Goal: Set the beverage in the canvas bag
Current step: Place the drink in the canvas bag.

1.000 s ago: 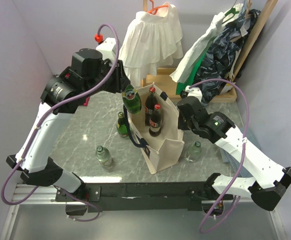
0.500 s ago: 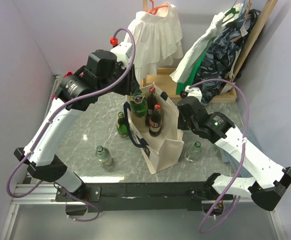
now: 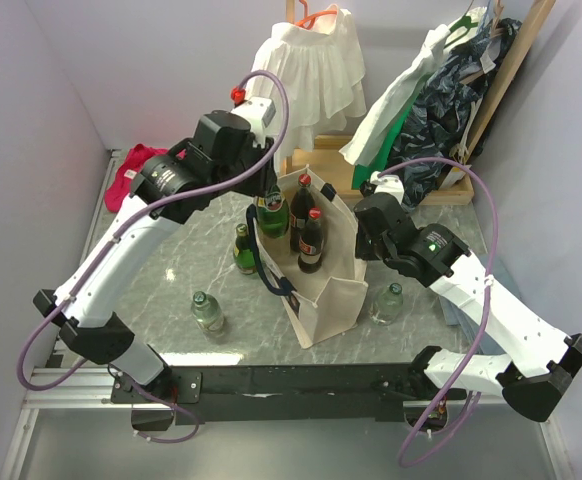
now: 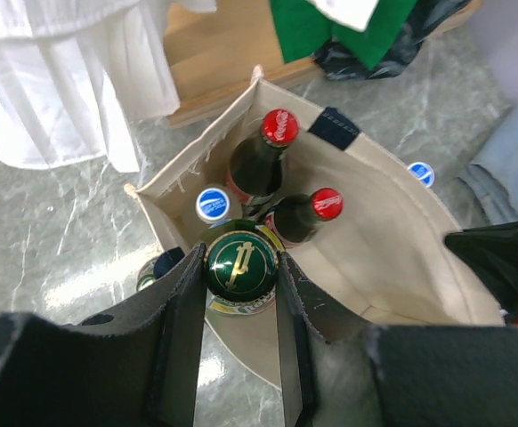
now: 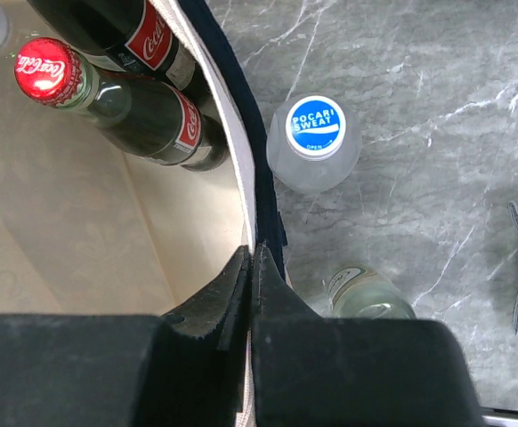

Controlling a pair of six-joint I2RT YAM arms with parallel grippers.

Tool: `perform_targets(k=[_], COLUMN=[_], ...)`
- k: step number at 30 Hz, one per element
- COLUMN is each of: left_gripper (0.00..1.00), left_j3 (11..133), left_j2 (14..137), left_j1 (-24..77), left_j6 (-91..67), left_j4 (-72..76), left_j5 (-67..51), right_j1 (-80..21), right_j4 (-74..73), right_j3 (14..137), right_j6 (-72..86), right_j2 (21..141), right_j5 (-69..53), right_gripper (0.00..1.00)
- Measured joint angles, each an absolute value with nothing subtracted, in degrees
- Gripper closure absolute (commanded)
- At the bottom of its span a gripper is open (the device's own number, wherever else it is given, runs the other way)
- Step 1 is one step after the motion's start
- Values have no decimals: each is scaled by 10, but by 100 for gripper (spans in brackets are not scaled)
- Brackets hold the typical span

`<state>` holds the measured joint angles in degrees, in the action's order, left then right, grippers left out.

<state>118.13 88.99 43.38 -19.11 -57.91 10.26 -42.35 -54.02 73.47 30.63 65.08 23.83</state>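
The canvas bag (image 3: pixel 323 292) stands open mid-table with dark strap handles. My left gripper (image 4: pixel 238 261) is shut on the beverage, a green glass bottle (image 4: pixel 239 264) with a gold-marked cap, gripped at the neck. In the top view that bottle (image 3: pixel 273 212) hangs upright at the bag's left rim, over the opening. Two cola bottles (image 4: pixel 279 126) (image 4: pixel 327 203) with red caps and a blue-capped bottle (image 4: pixel 213 204) stand inside. My right gripper (image 5: pixel 252 258) is shut on the bag's right rim (image 5: pixel 244 178), holding the wall.
A second green bottle (image 3: pixel 243 250) and a clear one (image 3: pixel 208 312) stand left of the bag. Right of it are a Pocari Sweat bottle (image 5: pixel 314 142) and a clear bottle (image 5: pixel 370 295). A white garment (image 3: pixel 306 75), wooden rack (image 3: pixel 336 172) and clothes (image 3: pixel 441 90) fill the back.
My left arm has lowered the green bottle a little at the bag's left rim. The right arm and the bag have not moved.
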Motion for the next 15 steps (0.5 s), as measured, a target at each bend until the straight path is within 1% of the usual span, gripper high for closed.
perform_targets(k=[5,15], left_gripper=[99,99], left_j3=[1145,1030], left_j2=[890,874], left_j1=[435,438], left_j6=[-191,-192], left_j4=[-568,-510], left_j5=[114,101], right_j1=[-423,-423], right_j4=[-540,-540], right_j3=[735,735], right_j6=[306,306], right_j2=[651,652], right_j5=[237,235], right_gripper=[100,100])
